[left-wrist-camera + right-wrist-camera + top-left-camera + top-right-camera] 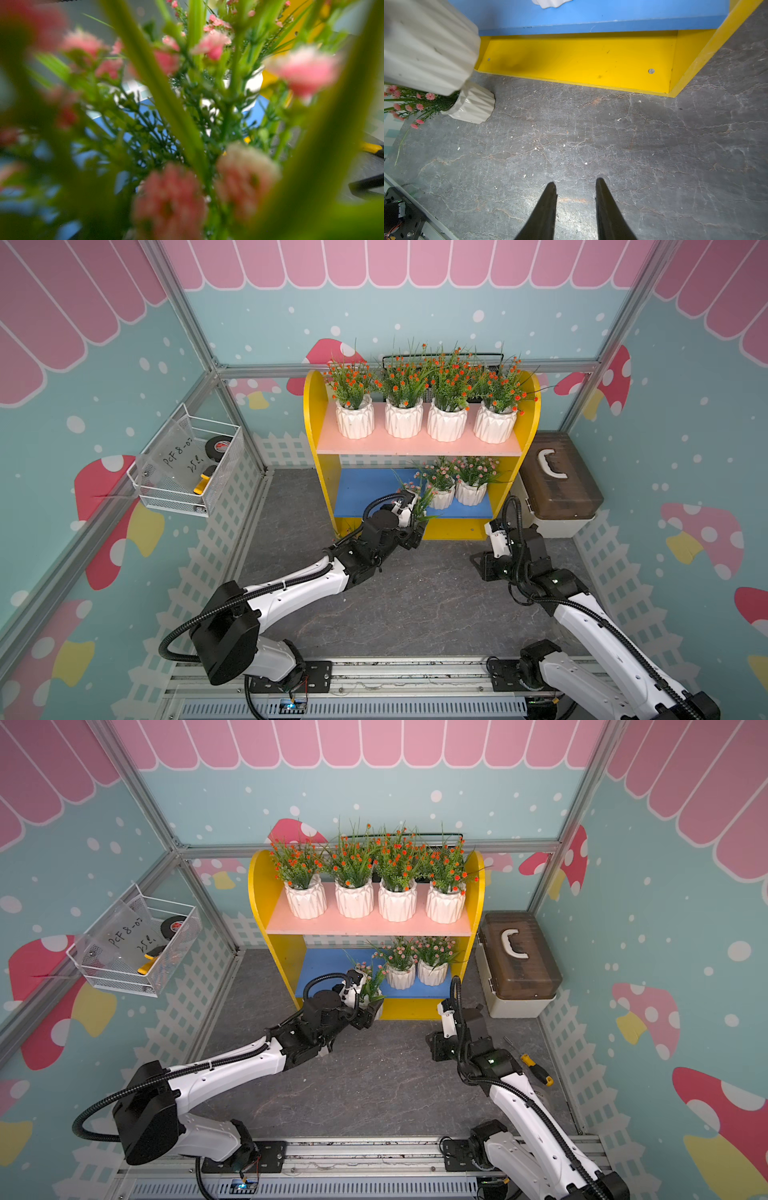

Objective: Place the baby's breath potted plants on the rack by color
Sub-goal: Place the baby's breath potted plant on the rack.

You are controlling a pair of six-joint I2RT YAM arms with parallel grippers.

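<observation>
Top views both show you four orange-flowered baby's breath potted plants [403, 418] on the pink shelf [415, 446] of the rack [316, 427], and two pink-flowered plants [469, 489] on its blue shelf [365, 493]. Your left fingers [375, 1007] pinch the pot of a third pink-flowered plant [368, 986] at that shelf's front edge. In the right wrist view, a fourth pink-flowered plant [473, 106] lies tipped on the tabletop [591, 145]. Your right fingers [548, 203] are spread and empty. Off to the side, the white wire basket [216, 472] holds a tape roll [220, 448] and a yellow-handled tool [202, 483].

Blurred pink flowers [212, 44] and stems fill the left wrist view, so the left gripper [415, 529] cannot be seen there; in a top view its wrist and leaves mostly cover it. In the right wrist view a lifted pot [425, 45] is blurred, edge-cut, and seemingly overlaps a lying plant [471, 106].
</observation>
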